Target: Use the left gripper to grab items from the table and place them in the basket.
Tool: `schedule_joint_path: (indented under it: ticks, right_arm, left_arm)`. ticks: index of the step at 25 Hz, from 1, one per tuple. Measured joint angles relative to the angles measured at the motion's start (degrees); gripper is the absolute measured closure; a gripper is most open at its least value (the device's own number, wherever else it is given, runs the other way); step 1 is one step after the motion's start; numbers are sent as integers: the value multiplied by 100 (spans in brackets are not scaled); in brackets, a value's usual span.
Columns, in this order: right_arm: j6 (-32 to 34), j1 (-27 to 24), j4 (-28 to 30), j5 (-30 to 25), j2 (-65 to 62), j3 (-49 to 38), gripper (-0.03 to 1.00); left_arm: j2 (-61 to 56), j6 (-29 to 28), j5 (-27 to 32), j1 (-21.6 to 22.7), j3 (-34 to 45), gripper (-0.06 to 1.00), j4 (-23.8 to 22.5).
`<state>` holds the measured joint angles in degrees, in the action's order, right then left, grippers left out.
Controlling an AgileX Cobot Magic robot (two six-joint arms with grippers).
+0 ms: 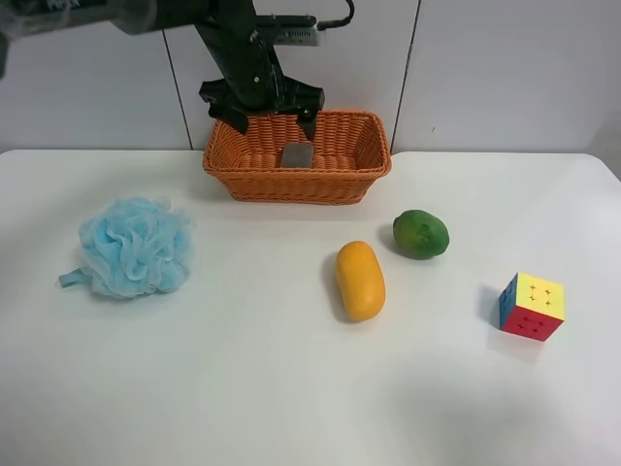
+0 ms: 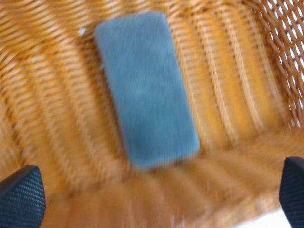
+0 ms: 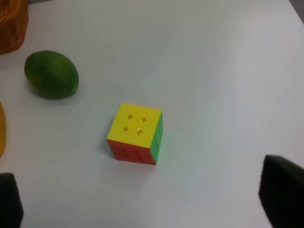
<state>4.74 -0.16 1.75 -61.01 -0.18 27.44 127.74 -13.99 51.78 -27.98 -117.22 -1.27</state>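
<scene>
Five loose items are being counted in all: one grey rectangular pad point(image 1: 297, 154), one fluffy blue bath pouf point(image 1: 134, 247), one yellow-orange mango point(image 1: 360, 281), one green fruit point(image 1: 420, 234) and one colourful puzzle cube point(image 1: 532, 306). Four of them are being carried by the single white table point(image 1: 243, 388), while only one, the pad, is being held inside the single orange wicker basket point(image 1: 243, 184). One black arm point(image 1: 243, 49) is being seen over the basket in the exterior high view.
</scene>
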Motion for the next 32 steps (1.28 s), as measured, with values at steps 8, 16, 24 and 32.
schedule_joint_path:
  ticks: [8, 16, 24, 32]
  right_arm:
    - [0, 0, 0, 0, 0, 0, -2]
    - [0, 0, 0, 0, 0, 0, -2]
    - [0, 0, 0, 0, 0, 0, -2]
    - [0, 0, 0, 0, 0, 0, -2]
  left_arm:
    - [-1203, 427, 1698, 121, 0, -5, 4]
    - [-2797, 974, 1742, 129, 1145, -5, 14]
    - [-4965, 1665, 1527, 129, 3741, -5, 260]
    - [-7070, 1667, 1370, 129, 5859, -5, 477]
